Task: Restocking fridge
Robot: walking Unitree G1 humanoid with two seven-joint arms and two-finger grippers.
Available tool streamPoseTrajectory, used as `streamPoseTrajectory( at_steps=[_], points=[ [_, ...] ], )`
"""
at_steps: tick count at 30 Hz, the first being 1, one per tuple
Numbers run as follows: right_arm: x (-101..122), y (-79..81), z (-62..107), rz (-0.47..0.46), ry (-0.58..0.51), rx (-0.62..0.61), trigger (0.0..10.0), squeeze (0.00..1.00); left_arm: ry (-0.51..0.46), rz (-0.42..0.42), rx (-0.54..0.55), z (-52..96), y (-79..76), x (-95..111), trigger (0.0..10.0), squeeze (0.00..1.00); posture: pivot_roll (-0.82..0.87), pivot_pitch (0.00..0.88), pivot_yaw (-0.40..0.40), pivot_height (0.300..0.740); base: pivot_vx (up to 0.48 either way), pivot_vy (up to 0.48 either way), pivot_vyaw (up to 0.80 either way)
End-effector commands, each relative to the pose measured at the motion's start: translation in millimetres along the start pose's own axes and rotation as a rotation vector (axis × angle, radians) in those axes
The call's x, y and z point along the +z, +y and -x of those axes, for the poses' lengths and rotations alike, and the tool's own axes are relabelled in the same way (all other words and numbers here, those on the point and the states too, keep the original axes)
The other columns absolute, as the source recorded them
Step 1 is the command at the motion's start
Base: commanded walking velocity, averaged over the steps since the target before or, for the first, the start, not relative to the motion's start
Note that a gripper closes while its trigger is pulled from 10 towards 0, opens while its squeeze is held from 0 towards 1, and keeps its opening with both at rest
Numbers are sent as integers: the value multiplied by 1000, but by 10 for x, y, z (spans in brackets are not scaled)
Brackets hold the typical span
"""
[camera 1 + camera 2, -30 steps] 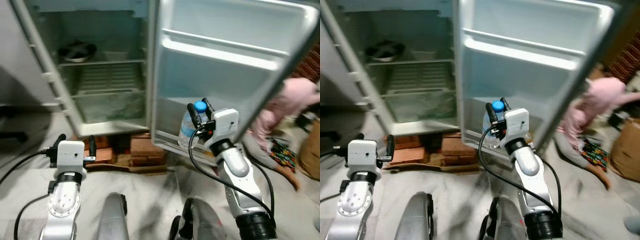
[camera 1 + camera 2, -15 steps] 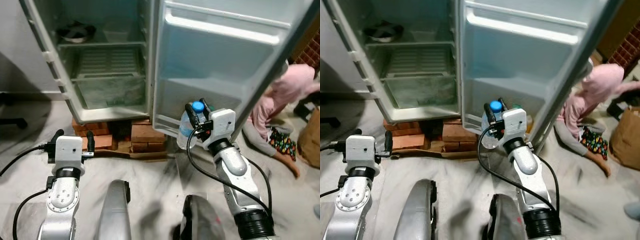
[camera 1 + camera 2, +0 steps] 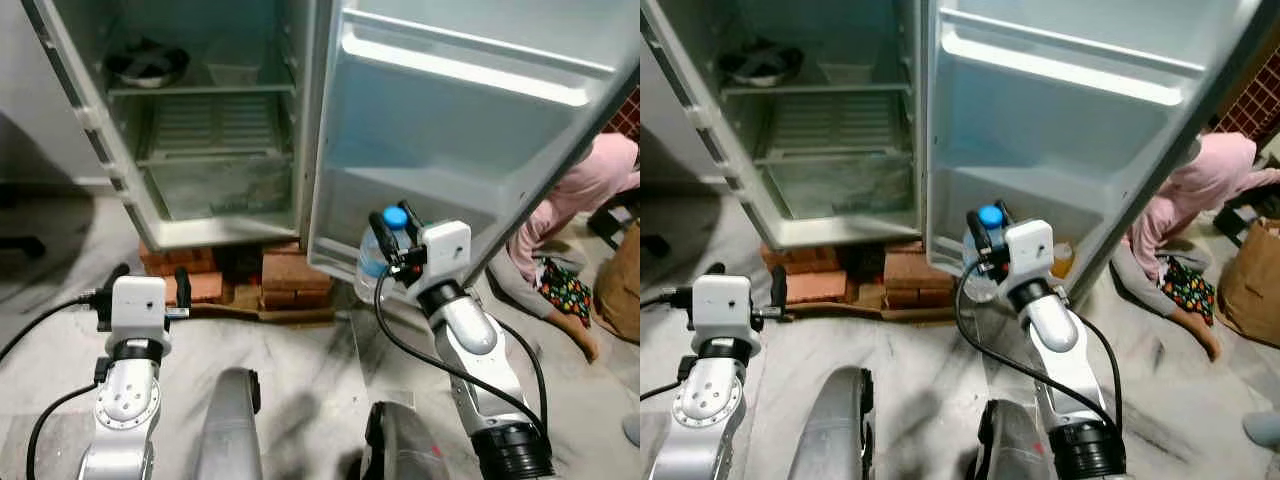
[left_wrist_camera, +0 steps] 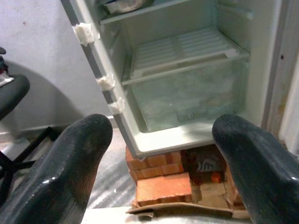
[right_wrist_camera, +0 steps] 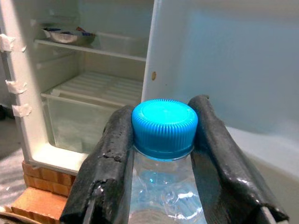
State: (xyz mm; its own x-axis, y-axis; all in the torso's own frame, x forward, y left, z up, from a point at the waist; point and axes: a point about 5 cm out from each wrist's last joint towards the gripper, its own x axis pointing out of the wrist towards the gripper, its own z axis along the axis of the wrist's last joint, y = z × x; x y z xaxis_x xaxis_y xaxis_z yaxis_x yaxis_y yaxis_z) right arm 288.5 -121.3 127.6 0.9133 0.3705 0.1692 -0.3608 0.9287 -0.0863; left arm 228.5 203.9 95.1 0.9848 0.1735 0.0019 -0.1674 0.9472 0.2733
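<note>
A clear water bottle with a blue cap stands upright in my right gripper, whose black fingers are shut on its neck. It hangs just in front of the open fridge door, near the door's lowest shelf. The fridge stands open, with flat shelves and a dark bowl on the upper one. My left gripper is held low at the left, open with nothing between its fingers.
Red bricks and cardboard prop up the fridge base. A person in pink crouches on the floor behind the door at the right. A brown paper bag stands at the far right. A dark chair base lies at the left.
The whole picture has shifted as the camera moved, and the fridge looks a little nearer. The right gripper still holds the bottle; the left still stands open.
</note>
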Motion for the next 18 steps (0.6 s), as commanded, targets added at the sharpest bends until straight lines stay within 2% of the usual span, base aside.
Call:
streamPoseTrajectory(
  at_steps=[1, 18],
  points=[
    [105, -19, -13, 24, -50, 4, 10000, 0, -14, 10, -1, -8, -15, 37, 10000, 0, 111, 125, -57, 633, 330, 0, 0],
    [110, -9, -22, 15, -58, 14, 10000, 0, -19, 12, -11, -28, -38, 50, 10000, 0, 111, 122, -50, 633, 331, 0, 0]
  ],
)
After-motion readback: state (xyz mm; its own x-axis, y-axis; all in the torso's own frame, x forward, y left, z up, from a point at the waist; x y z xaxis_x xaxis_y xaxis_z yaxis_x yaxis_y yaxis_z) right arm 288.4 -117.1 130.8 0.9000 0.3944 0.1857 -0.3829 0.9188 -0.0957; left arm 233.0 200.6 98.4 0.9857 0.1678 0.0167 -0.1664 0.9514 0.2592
